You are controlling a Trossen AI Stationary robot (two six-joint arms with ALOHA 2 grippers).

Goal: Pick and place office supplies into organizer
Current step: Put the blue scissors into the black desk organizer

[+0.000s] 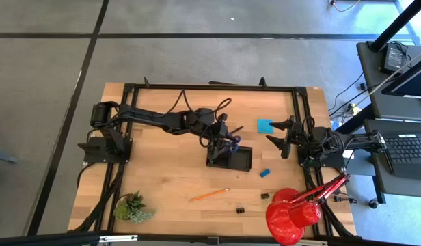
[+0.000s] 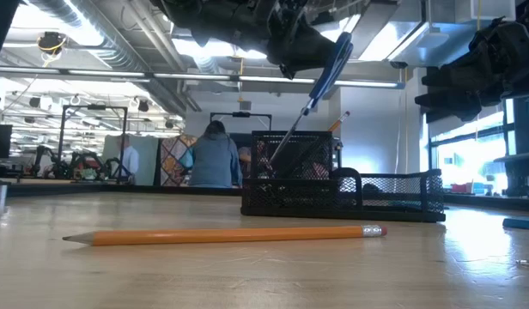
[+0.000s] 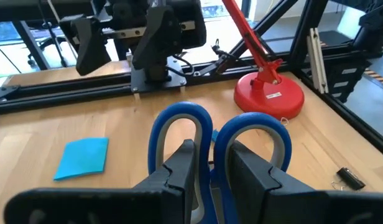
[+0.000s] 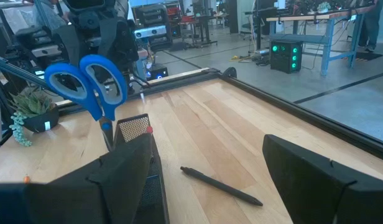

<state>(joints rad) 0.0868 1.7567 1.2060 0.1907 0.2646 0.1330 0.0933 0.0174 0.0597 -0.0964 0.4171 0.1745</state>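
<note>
Blue-handled scissors (image 2: pixel 326 70) hang blades down over the black mesh organizer (image 1: pixel 231 159), with my left gripper (image 3: pixel 213 171) shut on them. Their blades (image 2: pixel 286 142) slant down at the organizer's tall cup (image 2: pixel 294 167); whether they are inside it or behind it I cannot tell. An orange pencil (image 1: pixel 209 195) lies on the table near the front. A blue note pad (image 1: pixel 265 126), a tiny blue eraser (image 1: pixel 264 173), a black pen (image 4: pixel 219 185) and binder clips (image 1: pixel 241 208) also lie on the table. My right gripper (image 1: pixel 282 134) waits open at the table's right edge. My left gripper pinches the scissors between its two fingers (image 3: pixel 182 165) by the two blue handle loops, at their inner sides. It comes from the table's left, slanting slightly down. The scissors are lifted, handles (image 4: pixel 86 81) up and tilted toward the right, blades hanging down.
A red desk lamp (image 1: pixel 292 212) stands at the near right corner and a small green plant (image 1: pixel 133 207) at the near left. Another pencil (image 2: pixel 337 122) stands in the organizer's cup. A black frame (image 1: pixel 210 87) runs around the table.
</note>
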